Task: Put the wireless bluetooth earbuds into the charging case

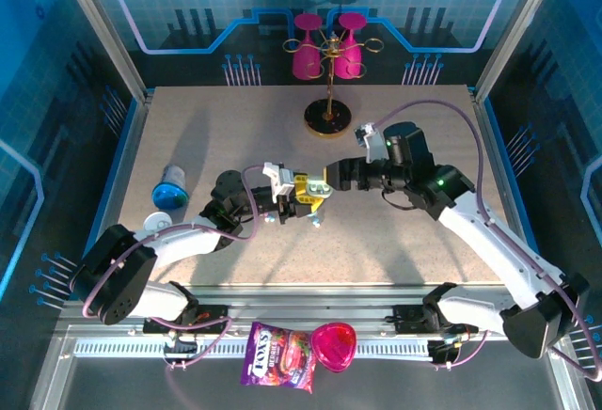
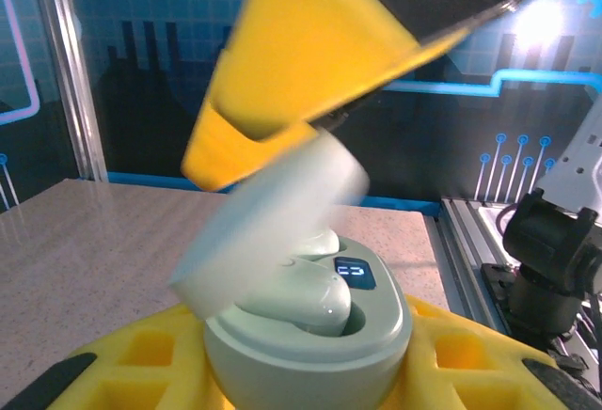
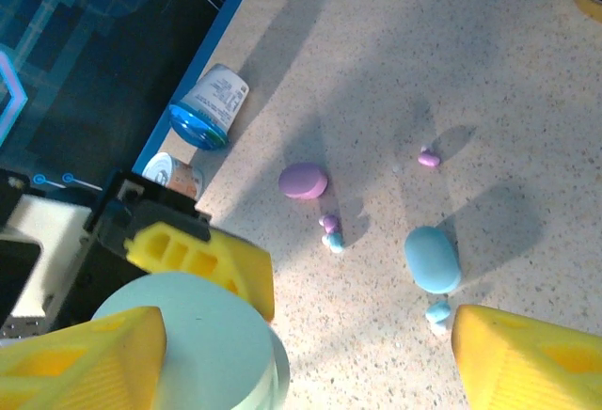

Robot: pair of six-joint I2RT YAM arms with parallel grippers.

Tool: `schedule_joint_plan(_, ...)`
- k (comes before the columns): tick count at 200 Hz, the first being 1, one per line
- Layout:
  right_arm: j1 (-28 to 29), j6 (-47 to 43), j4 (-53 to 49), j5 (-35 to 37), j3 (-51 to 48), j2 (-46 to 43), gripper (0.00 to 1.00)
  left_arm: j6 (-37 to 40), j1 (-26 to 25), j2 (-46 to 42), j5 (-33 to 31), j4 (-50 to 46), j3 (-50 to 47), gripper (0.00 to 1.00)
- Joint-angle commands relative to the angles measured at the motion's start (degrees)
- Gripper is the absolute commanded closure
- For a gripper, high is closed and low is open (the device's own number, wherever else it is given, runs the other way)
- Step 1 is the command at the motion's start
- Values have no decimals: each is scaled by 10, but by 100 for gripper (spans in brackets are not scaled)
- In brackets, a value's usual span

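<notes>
The left gripper (image 2: 306,377) is clamped on the base of a pale green charging case (image 2: 310,349), whose lid (image 2: 268,227) stands tilted open and blurred. One whitish-green earbud (image 2: 301,299) sits in a well beside a small lit display (image 2: 356,272); what lies in the well behind it is hard to make out. A yellow finger (image 2: 310,62) of the right gripper (image 3: 301,344) is at the lid's top (touching or just clear, I cannot tell), and that gripper's jaws are spread wide, grasping nothing. Down on the table (image 3: 395,71) lie loose earbuds: a pale blue one (image 3: 437,313) just beside a blue case (image 3: 432,260), a lilac and pale blue pair (image 3: 329,233) touching near a lilac case (image 3: 303,181), and a lone lilac bud (image 3: 429,158). Farther off, a blue-capped bottle (image 3: 209,109) lies on its side at the table's edge.
</notes>
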Motion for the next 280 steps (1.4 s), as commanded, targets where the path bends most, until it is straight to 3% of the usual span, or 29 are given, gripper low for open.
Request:
schedule_joint_plan(1, -3, 8, 0, -28, -19, -25, 20, -23, 2, 13, -28, 51, 2, 88)
schedule_joint_plan(31, -29, 104, 103, -102, -69, -48, 22, -25, 1, 21, -25, 74, 3, 89)
schedule_joint_plan(68, -47, 355, 411, -222, -198, -38, 29, -28, 1, 23, -30, 101, 6, 89)
schedule_joint_plan(108, -28, 449, 561, -227, -255, -13, 35, -33, 1, 34, -28, 116, 13, 89)
schedule_joint_plan(140, -10, 500, 646, -228, -277, 13, 51, -35, 1, 39, -29, 123, 12, 90)
schedule_joint_plan(180, -8, 486, 625, -218, -278, 11, 76, -34, 1, 37, -29, 123, 10, 89)
schedule_joint_plan(202, -13, 481, 619, -214, -279, 9, 82, -30, 2, 33, -31, 114, 8, 83)
schedule_joint_plan(214, -18, 475, 614, -214, -279, 6, 82, -26, 1, 30, -33, 108, 4, 76)
schedule_joint_plan(242, -41, 425, 561, -195, -280, -8, 82, -15, 1, 24, -56, 97, -18, 43)
schedule_joint_plan(280, -91, 253, 348, -79, -243, 2, 82, -1, 1, 7, -111, 42, -58, 24)
